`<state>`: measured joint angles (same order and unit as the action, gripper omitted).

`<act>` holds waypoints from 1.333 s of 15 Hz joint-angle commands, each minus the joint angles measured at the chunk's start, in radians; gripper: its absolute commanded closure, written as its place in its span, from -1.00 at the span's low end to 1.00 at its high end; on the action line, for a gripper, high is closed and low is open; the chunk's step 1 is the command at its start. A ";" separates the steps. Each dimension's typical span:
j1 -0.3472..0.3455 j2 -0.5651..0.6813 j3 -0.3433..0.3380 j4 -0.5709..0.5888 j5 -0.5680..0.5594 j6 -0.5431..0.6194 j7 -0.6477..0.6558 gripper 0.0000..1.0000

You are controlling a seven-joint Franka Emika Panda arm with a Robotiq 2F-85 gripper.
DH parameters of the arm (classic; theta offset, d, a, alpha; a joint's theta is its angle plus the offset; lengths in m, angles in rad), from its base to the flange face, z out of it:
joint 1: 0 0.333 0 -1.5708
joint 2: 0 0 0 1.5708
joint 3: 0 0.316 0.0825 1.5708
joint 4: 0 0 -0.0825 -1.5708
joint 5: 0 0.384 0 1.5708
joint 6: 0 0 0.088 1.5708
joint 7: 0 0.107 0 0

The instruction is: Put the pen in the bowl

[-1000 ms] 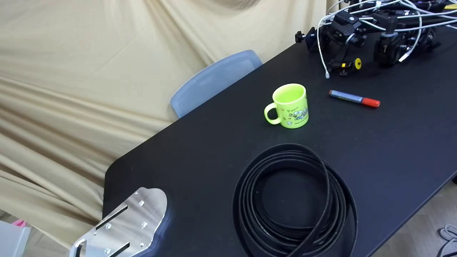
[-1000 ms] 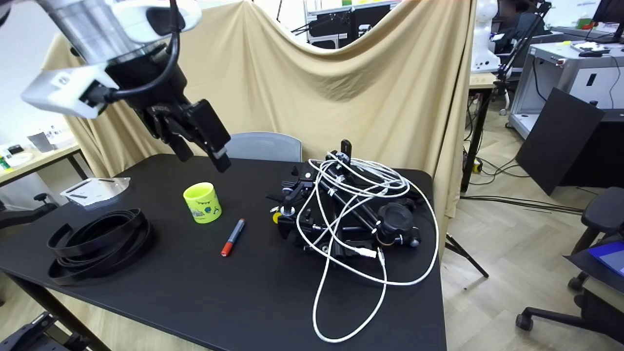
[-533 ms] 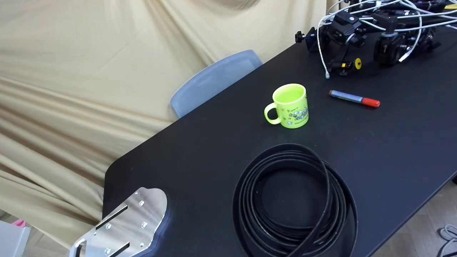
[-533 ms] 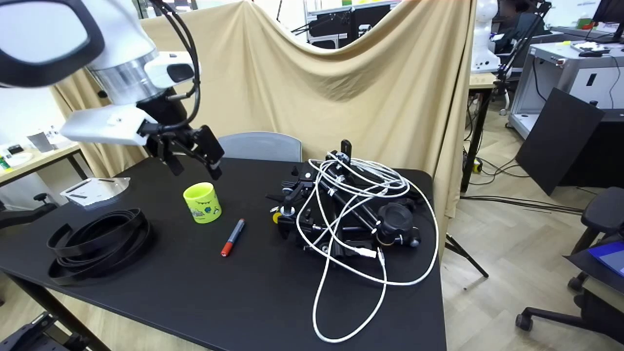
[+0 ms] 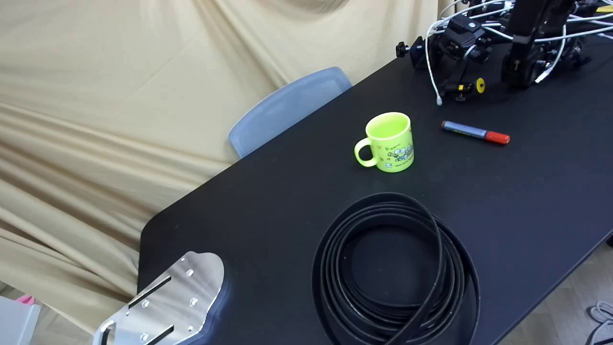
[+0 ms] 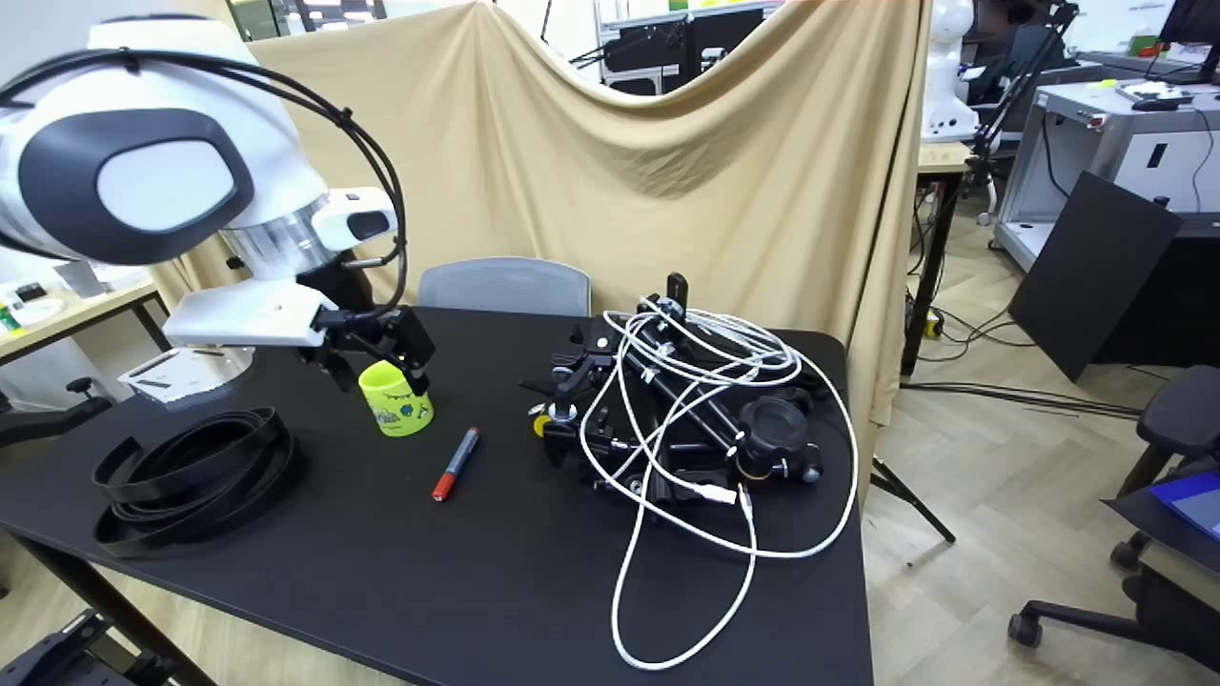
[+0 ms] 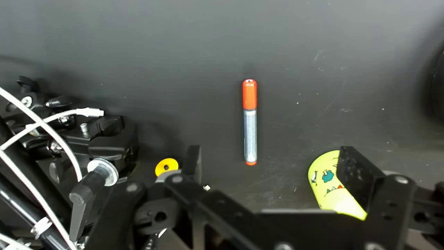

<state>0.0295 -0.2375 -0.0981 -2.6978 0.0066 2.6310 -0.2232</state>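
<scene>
The pen, a slim marker with a blue-grey body and red cap, lies on the black table in both exterior views (image 5: 474,132) (image 6: 457,464). In the wrist view the pen (image 7: 250,121) lies lengthwise, ahead of the fingertips and between their lines. The bowl is a lime-green mug, upright beside the pen (image 5: 390,151) (image 6: 400,410). In the wrist view the mug (image 7: 327,177) is partly hidden behind the right finger. My gripper (image 7: 272,165) is open and empty, above the table. In an exterior view the gripper (image 6: 378,374) overlaps the mug's upper part; contact cannot be told.
A black coiled hose (image 5: 333,268) lies near the mug. A silver metal plate (image 5: 177,292) is at one end of the table. Black tripod parts with white cables (image 6: 686,419) lie on the pen's other side and show left in the wrist view (image 7: 111,142). A chair (image 5: 292,110) stands behind.
My gripper has moved down toward the table and stays open. A dark part of it has come into an exterior view at the top right. The pen and mug have not moved.
</scene>
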 commanded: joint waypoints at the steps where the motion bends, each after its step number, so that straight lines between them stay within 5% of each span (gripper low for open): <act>1: -0.009 0.004 0.010 0.001 0.003 0.002 -0.001 -1.00; 5: -0.007 0.020 0.010 0.008 0.004 0.002 -0.011 -1.00; 20: -0.047 0.453 0.083 0.155 0.044 0.190 -0.105 -1.00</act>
<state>0.0127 0.1360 -0.0563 -2.5895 0.0270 2.7719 -0.3100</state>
